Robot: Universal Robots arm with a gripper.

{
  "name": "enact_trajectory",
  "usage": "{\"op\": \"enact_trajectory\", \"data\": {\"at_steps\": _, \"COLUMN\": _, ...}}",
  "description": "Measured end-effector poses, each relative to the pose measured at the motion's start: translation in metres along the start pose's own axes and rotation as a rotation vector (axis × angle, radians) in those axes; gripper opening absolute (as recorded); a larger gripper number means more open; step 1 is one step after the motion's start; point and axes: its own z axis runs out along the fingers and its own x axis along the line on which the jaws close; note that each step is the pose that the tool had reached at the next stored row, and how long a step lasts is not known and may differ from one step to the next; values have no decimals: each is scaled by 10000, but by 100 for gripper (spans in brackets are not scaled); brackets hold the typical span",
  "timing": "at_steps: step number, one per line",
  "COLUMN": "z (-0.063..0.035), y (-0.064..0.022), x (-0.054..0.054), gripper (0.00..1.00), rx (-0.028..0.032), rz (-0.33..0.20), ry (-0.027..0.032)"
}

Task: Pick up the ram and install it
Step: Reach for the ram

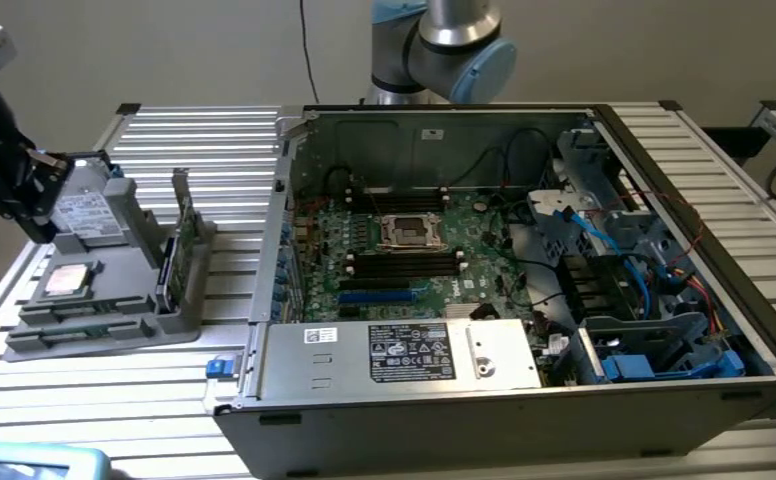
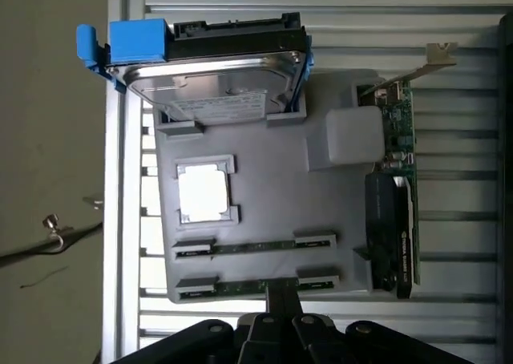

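Slatted metal table [image 1: 215,130] is carrying an open computer case [image 1: 495,420] and, to the exterior view's left, a grey tray [image 2: 272,196]. On the tray the ram [image 2: 240,285] is lying flat in the edge slot. A second stick [image 2: 252,244] is lying just beside it, with the silver processor [image 2: 202,194] and the drive [image 2: 212,75] beyond. Over the ram the gripper [image 2: 283,300] is hanging; contact and grip state cannot be told.
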Motion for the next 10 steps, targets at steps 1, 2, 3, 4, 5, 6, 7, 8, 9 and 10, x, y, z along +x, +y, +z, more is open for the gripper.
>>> {"op": "enact_trajectory", "data": {"at_steps": 1, "z": 15, "y": 5, "x": 0, "gripper": 11, "rx": 0, "rz": -102, "ry": -12}}
{"op": "enact_trajectory", "data": {"at_steps": 2, "z": 30, "y": 10, "x": 2, "gripper": 11, "rx": 0, "rz": -187, "ry": -24}}
{"op": "enact_trajectory", "data": {"at_steps": 3, "z": 46, "y": 16, "x": 3, "gripper": 11, "rx": 0, "rz": -268, "ry": -37}}
{"op": "enact_trajectory", "data": {"at_steps": 4, "z": 64, "y": 23, "x": 8, "gripper": 11, "rx": 1, "rz": -338, "ry": -45}}
{"op": "enact_trajectory", "data": {"at_steps": 5, "z": 83, "y": 27, "x": 18, "gripper": 11, "rx": 3, "rz": -383, "ry": -54}}
{"op": "enact_trajectory", "data": {"at_steps": 6, "z": 89, "y": 28, "x": 24, "gripper": 11, "rx": 2, "rz": -395, "ry": -57}}
{"op": "enact_trajectory", "data": {"at_steps": 7, "z": 89, "y": 28, "x": 24, "gripper": 11, "rx": 2, "rz": -395, "ry": -57}}
{"op": "enact_trajectory", "data": {"at_steps": 8, "z": 89, "y": 28, "x": 24, "gripper": 11, "rx": 2, "rz": -396, "ry": -57}}
{"op": "enact_trajectory", "data": {"at_steps": 9, "z": 89, "y": 28, "x": 24, "gripper": 11, "rx": 2, "rz": -396, "ry": -57}}
{"op": "enact_trajectory", "data": {"at_steps": 10, "z": 89, "y": 28, "x": 24, "gripper": 11, "rx": 2, "rz": -395, "ry": -57}}
